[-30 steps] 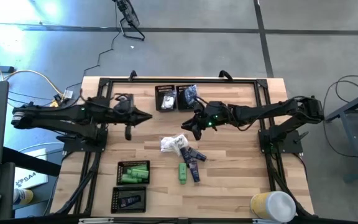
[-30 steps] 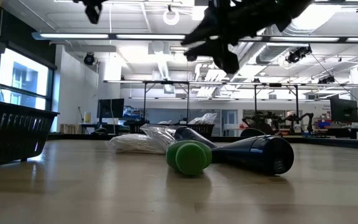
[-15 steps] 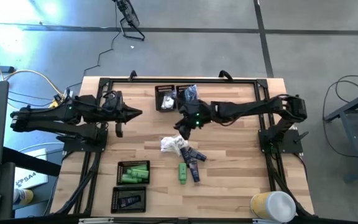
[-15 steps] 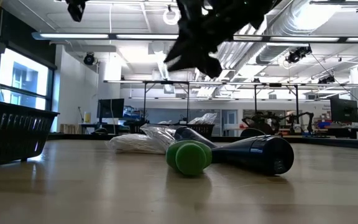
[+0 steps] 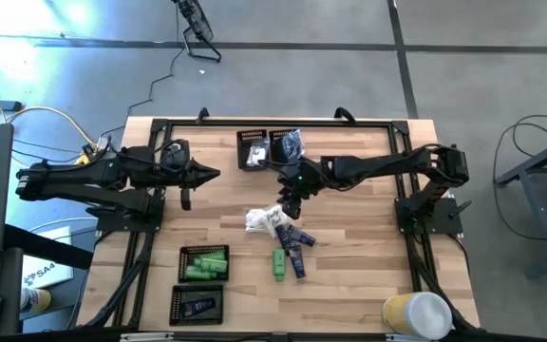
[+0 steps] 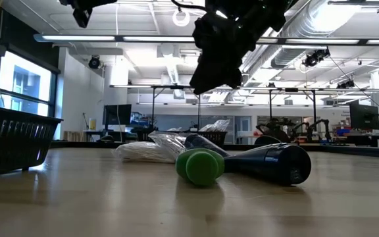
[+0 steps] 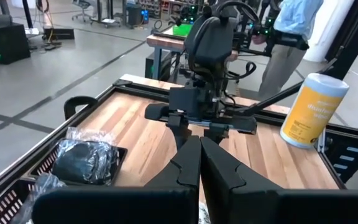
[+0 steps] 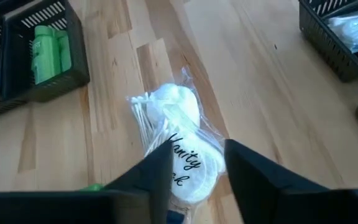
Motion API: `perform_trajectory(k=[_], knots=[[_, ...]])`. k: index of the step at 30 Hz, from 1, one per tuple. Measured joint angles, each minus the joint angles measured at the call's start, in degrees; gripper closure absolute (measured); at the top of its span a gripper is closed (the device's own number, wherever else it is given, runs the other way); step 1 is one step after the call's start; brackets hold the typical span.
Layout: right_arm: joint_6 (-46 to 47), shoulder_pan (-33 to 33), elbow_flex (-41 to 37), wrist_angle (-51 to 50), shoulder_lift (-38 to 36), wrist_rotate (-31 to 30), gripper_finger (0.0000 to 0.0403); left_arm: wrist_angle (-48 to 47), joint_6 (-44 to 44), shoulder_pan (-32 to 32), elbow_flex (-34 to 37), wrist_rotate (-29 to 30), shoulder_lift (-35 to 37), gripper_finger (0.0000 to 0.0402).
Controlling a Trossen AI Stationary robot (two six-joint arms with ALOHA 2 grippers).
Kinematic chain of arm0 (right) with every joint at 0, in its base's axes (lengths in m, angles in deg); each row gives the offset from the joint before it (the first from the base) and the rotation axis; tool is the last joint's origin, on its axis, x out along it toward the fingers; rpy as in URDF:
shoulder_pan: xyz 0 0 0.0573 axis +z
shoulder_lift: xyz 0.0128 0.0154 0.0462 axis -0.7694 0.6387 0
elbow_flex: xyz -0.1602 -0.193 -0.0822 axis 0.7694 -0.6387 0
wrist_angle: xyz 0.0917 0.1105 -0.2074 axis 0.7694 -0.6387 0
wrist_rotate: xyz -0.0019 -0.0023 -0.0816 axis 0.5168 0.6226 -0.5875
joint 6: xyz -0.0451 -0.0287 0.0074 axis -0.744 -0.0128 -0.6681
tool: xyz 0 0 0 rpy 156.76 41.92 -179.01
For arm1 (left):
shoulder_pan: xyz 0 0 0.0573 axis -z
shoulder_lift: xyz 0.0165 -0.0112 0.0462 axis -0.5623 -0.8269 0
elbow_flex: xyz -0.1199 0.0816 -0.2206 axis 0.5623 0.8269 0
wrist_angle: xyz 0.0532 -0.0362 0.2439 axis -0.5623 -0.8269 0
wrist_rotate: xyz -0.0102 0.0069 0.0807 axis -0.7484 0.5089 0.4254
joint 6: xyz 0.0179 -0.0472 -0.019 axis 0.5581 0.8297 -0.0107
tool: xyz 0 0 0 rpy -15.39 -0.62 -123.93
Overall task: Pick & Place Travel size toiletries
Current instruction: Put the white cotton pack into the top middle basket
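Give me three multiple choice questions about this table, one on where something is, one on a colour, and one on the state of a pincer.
1. Where does the right pincer hover?
A. over the white packet
B. over the yellow canister
C. inside the tray of green tubes

2. What colour are the tubes in the mesh tray nearest the loose pile?
A. red
B. green
C. white

3. How does the left pincer stand?
A. wide open
B. shut on a tube
C. shut and empty

Answers: 1 A, the right wrist view shows the packet between its open fingers. 2 B, green tubes fill that tray in the high view. 3 C, its fingers meet with nothing between them.
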Motion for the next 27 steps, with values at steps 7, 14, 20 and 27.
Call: perform_trajectory(k=[7, 14, 20, 27], knots=[[-2.11, -0.17, 0.00, -0.16, 0.00, 2.79, 0.0159, -0.04, 0.18, 0.00, 0.00, 0.00, -0.25, 0.0394], [-4.43, -0.75, 0.00, 1.07, 5.47, 13.09, 0.0132, -0.41, 0.46, 0.00, 0.00, 0.00, -0.29, 0.0394], [-4.17, -1.16, -0.02, 2.22, 11.48, 13.90, 0.0142, -1.57, 2.81, 0.00, 0.00, -0.04, -0.29, 0.0394], [-4.14, -1.09, -0.02, 3.26, 12.72, 10.16, 0.0144, -3.34, 3.22, 0.00, 0.00, -0.07, -0.29, 0.0394]])
